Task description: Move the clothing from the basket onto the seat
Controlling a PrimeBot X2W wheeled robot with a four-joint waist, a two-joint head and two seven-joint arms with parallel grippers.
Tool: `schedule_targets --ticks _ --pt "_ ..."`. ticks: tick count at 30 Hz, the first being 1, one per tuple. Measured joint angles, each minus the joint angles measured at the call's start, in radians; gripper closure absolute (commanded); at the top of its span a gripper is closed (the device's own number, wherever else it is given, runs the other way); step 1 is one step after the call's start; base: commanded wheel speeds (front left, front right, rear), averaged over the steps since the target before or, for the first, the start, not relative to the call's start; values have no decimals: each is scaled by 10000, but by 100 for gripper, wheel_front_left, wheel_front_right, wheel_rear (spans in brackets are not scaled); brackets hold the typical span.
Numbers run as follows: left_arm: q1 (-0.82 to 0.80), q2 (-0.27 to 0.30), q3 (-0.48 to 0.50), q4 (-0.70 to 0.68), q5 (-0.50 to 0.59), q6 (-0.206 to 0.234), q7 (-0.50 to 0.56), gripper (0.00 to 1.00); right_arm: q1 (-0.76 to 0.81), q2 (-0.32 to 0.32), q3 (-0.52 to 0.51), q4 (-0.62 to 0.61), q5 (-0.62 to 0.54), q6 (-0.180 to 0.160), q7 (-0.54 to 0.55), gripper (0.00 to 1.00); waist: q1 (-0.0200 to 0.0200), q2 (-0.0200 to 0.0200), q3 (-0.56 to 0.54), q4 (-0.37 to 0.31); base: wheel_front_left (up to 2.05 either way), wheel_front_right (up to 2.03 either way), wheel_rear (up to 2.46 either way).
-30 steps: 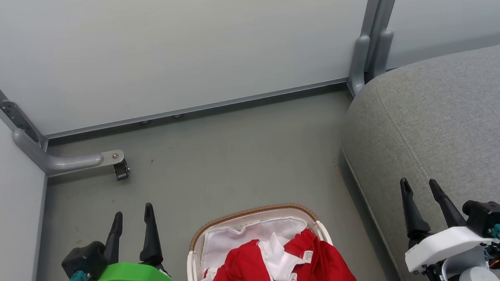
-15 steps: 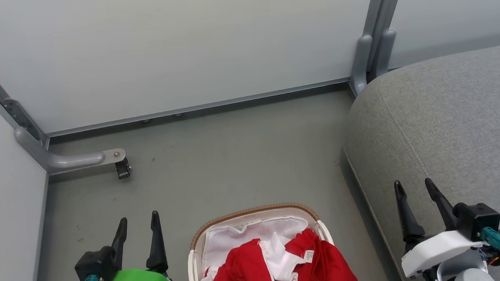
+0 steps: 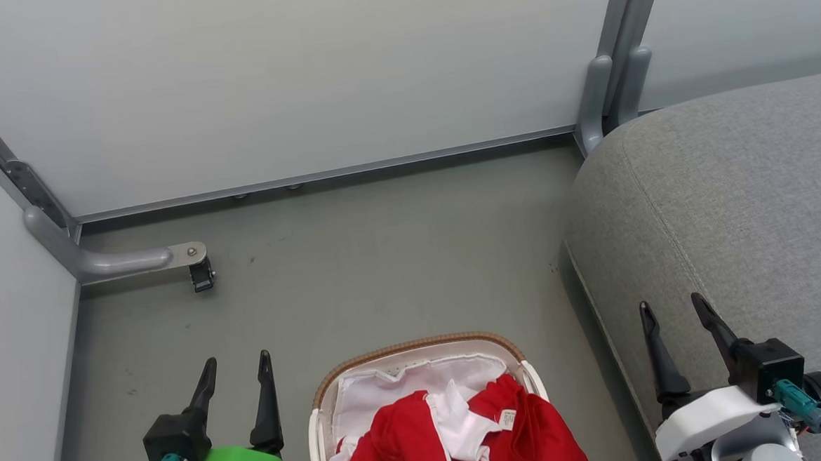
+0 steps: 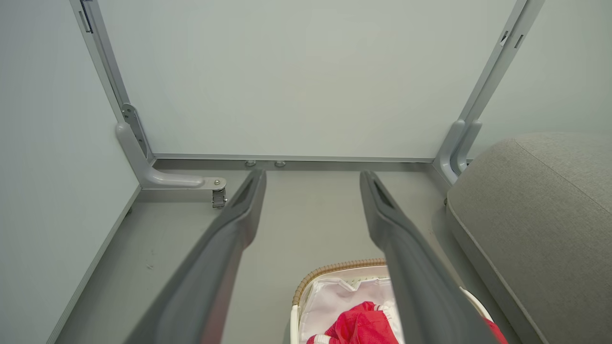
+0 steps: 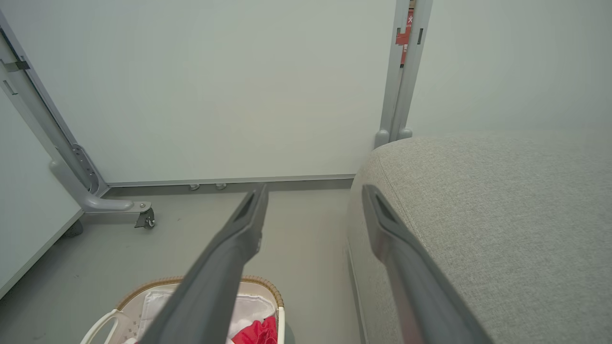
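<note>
Red clothing (image 3: 534,438) with white trim lies heaped in the white basket (image 3: 417,348), which stands on the floor at the bottom middle of the head view. The grey seat (image 3: 739,199) rises to the basket's right. My left gripper (image 3: 237,363) hangs open to the left of the basket, nothing between its fingers. Over the seat's front edge my right gripper (image 3: 670,305) is open and empty too. The left wrist view shows the basket (image 4: 334,270), the clothing (image 4: 361,327) and the seat (image 4: 540,215). In the right wrist view the basket (image 5: 260,282) sits low, the seat (image 5: 502,215) at right.
Pale partition panels (image 3: 290,75) close off the far side and the left. A grey panel foot with a caster (image 3: 200,276) juts over the floor at left. A grey post (image 3: 606,73) stands where the panels meet, beside the seat. Bare grey floor (image 3: 384,260) lies beyond the basket.
Both grippers have edged slightly inward toward the basket, still open. The basket and clothing have not moved.
</note>
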Motion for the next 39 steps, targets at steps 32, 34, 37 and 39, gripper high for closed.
schedule_targets --ticks 32,34,37,39 --pt "20 6 -176 111 420 2 -144 0 94 -6 94 12 -474 0 -115 0 0 0 58 -21 0 0 0" --pt "19 6 -242 115 439 -12 -144 0 94 -6 98 -23 -474 0 -115 0 0 0 105 -37 0 0 0" --pt "-19 8 -360 140 504 -73 -144 0 70 -6 77 -117 -476 0 -115 0 0 0 262 -66 0 0 0" --pt "-155 8 -431 196 552 -105 -144 0 -19 -6 38 -194 -476 0 -115 0 0 0 391 -89 0 0 0"
